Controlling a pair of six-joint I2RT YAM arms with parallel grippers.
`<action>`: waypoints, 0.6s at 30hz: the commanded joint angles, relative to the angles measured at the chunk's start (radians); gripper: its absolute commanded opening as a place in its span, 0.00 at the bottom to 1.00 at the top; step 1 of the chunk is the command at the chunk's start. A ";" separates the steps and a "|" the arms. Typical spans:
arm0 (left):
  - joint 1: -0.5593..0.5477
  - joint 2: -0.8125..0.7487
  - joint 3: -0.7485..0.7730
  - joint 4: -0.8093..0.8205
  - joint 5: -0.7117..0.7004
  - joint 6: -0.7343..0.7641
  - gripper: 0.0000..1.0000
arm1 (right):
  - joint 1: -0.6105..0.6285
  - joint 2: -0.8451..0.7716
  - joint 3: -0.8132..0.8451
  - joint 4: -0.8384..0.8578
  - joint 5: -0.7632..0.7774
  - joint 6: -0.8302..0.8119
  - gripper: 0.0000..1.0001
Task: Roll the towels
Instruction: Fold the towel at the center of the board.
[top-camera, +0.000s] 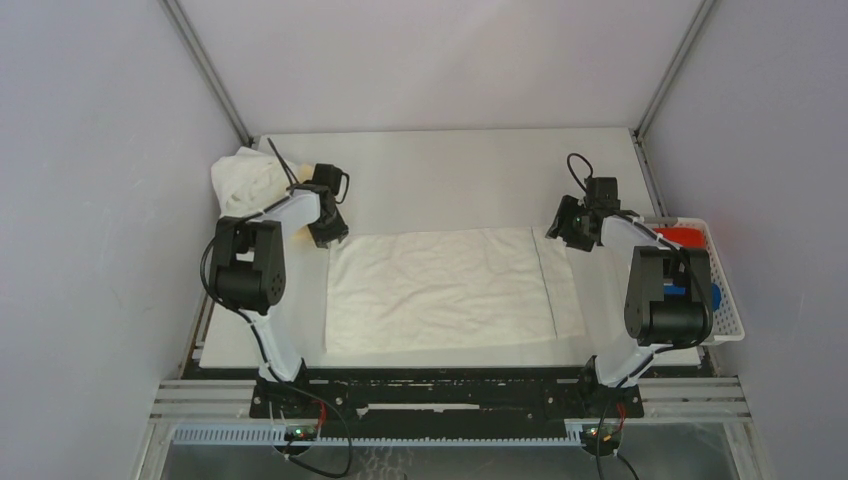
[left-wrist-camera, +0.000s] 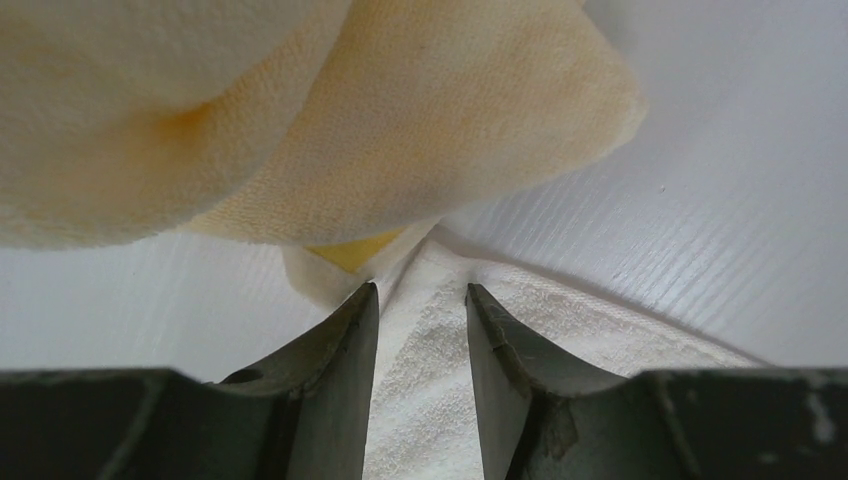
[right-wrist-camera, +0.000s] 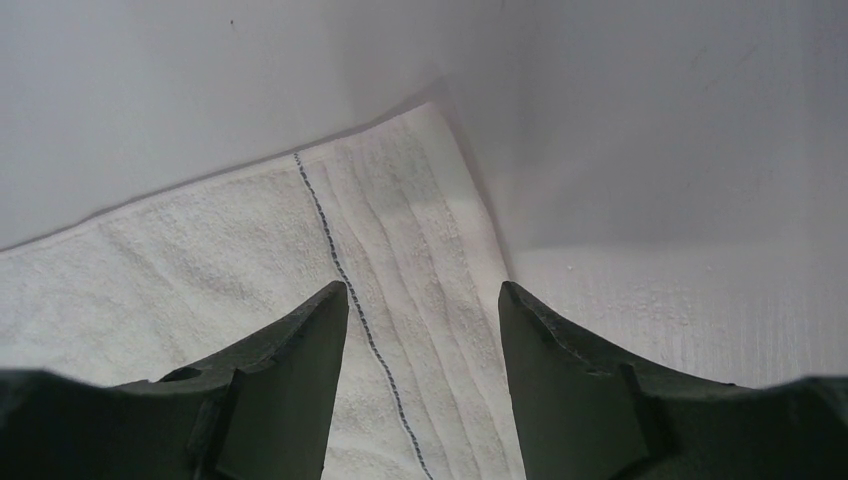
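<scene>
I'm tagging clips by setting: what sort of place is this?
Probably a lab robot cell: grey panel walls enclose the white table, the left arm and right arm are bolted to its near edge, and a towel lies spread flat.

A white rectangular terry towel (top-camera: 440, 290) lies flat at the centre of the pale table (top-camera: 450, 160). A crumpled cream towel heap (top-camera: 245, 178) sits behind it at upper left. A white slatted plastic basket (top-camera: 728, 310) stands at the right edge, holding a red towel (top-camera: 682, 237) and a royal blue towel (top-camera: 713, 297).
</scene>
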 joint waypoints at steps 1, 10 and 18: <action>0.007 -0.004 0.044 -0.011 0.021 0.018 0.42 | -0.002 -0.019 0.034 0.033 -0.020 -0.016 0.57; -0.018 -0.036 0.003 0.000 0.072 -0.009 0.40 | -0.008 -0.030 0.035 0.022 -0.033 -0.023 0.57; -0.016 -0.056 0.019 -0.013 0.062 -0.009 0.41 | 0.008 0.026 0.034 0.059 -0.162 -0.029 0.57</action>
